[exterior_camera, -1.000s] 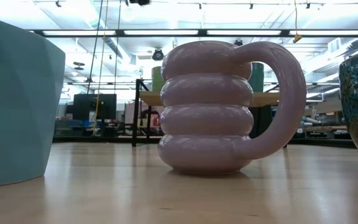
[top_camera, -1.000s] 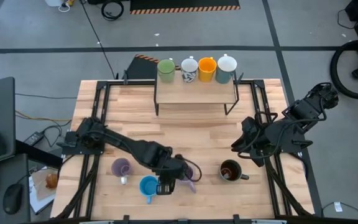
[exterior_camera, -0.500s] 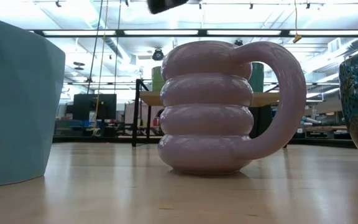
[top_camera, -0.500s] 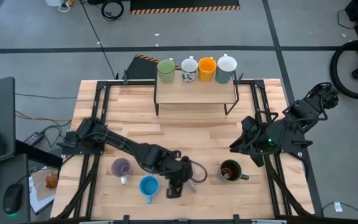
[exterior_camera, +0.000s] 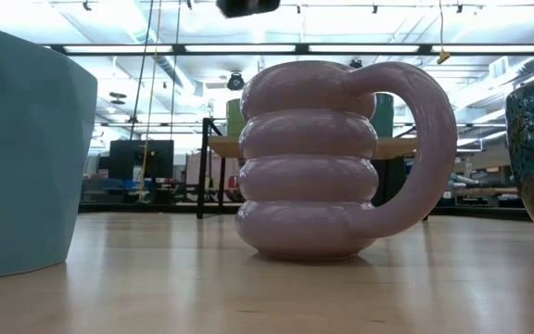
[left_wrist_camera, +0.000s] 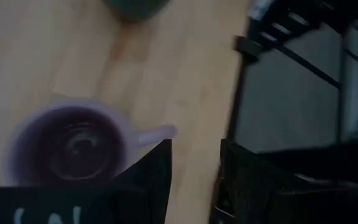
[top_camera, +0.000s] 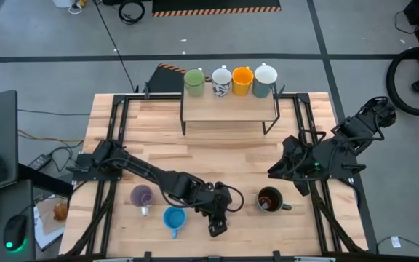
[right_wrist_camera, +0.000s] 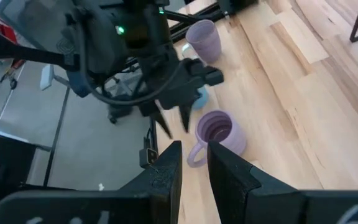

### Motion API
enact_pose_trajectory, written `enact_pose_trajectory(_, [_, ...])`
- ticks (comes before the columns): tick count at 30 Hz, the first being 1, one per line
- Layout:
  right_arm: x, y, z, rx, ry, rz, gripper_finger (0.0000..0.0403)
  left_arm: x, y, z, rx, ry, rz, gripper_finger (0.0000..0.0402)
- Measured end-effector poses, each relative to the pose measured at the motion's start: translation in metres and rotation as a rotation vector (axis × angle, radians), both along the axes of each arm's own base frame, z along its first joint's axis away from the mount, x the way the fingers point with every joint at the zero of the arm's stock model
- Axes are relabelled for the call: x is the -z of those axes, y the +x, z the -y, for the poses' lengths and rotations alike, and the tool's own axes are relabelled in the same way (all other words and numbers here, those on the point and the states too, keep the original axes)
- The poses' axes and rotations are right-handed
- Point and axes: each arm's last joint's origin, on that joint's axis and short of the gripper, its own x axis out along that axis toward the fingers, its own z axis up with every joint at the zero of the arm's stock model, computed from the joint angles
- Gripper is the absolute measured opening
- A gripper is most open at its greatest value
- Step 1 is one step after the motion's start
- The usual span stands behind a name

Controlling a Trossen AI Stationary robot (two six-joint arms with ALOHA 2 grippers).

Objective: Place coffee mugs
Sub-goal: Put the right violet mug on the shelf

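- Looking straight down, we see our left gripper [top_camera: 217, 227] near the table's [top_camera: 224, 156] front edge, over the ribbed purple mug [top_camera: 221, 204], fingers spread, holding nothing. The blue mug [top_camera: 173, 217] sits just beside it.
- Level with the tabletop, that purple mug [exterior_camera: 309, 158] stands upright.
- Our left wrist view shows it [left_wrist_camera: 73, 146] beyond the parted fingers [left_wrist_camera: 151, 174].
- Our right gripper [right_wrist_camera: 193, 163] waits at the right, narrow, holding nothing.
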Motion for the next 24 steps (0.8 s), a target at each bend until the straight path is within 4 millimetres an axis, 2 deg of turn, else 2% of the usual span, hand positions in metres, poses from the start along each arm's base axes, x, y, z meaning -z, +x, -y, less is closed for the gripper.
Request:
enact_pose_trajectory(8, [-0.002,0.001,-0.001,-0.001,0.015,0.024,0.0082,0.005,0.004,-0.008,-0.213,-0.002,-0.015,0.0141])
enact_pose_trajectory(14, [-0.004,0.002,-0.001,-0.011,0.009,0.042,0.0082,0.019,0.007,-0.007,-0.236,-0.01,-0.067,0.0141])
enact_pose_trajectory(18, [-0.004,0.002,-0.001,-0.013,0.008,0.044,0.0082,0.021,0.008,-0.005,-0.25,-0.02,-0.074,0.0141])
enact_pose_trajectory(24, [-0.004,0.002,-0.001,-0.015,0.007,0.047,0.0082,0.032,0.008,-0.002,-0.229,0.044,-0.098,0.0141])
